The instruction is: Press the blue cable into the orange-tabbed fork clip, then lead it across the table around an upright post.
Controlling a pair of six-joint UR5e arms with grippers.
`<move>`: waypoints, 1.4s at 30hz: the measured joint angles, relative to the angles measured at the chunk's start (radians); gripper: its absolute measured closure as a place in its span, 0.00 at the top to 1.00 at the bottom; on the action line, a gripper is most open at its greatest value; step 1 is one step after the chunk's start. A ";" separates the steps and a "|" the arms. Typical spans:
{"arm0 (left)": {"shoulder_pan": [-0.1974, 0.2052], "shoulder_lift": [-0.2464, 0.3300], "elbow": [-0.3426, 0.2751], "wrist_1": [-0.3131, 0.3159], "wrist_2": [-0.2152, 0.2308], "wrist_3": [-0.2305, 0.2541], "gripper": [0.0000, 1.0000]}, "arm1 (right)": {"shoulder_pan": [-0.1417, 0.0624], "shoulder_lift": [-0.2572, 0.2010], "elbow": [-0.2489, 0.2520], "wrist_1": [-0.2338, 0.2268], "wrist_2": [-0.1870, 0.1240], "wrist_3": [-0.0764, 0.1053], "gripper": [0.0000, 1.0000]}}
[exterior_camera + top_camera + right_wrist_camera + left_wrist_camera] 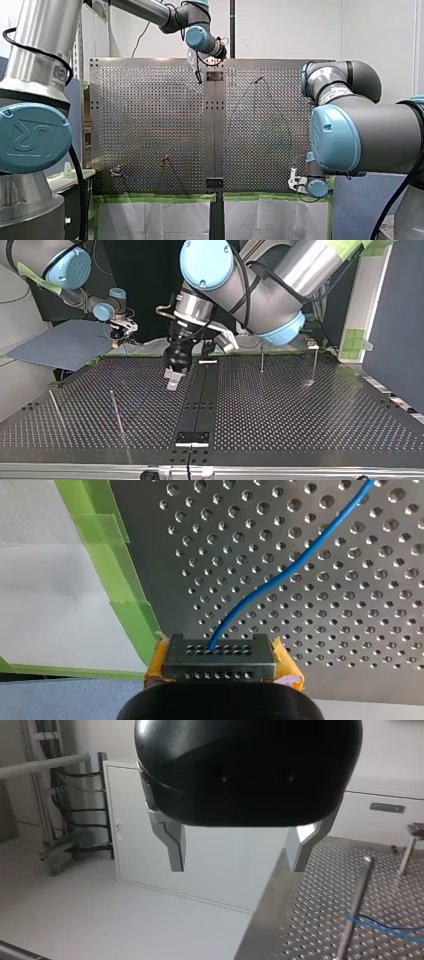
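My right pincer (219,651) is clenched on the blue cable (295,562) at the worktop's (350,630) taped edge, and the cable runs out from it over the holes. My left pincer (237,864) hangs released and empty, with a post (356,906) beside it. I cannot pick out the fork clip. Seating the cable likely wants a firm grip and a low, taut line, pressed straight down. The only writing is a logo, apparently "UR", on a blue joint cap (32,137).
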 joint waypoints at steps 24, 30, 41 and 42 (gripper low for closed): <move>0.013 -0.114 -0.212 0.212 -0.013 -0.003 0.98 | 0.005 0.000 0.000 0.001 0.000 0.000 0.00; 0.013 -0.122 -0.270 0.269 -0.013 -0.004 0.98 | 0.005 0.000 0.000 0.001 0.000 0.001 0.00; 0.013 -0.122 -0.375 0.375 -0.026 -0.005 0.98 | 0.005 0.000 0.000 0.001 0.000 0.002 0.00; 0.013 -0.122 -0.383 0.383 -0.026 -0.005 0.98 | 0.005 0.000 0.000 0.001 0.000 0.002 0.00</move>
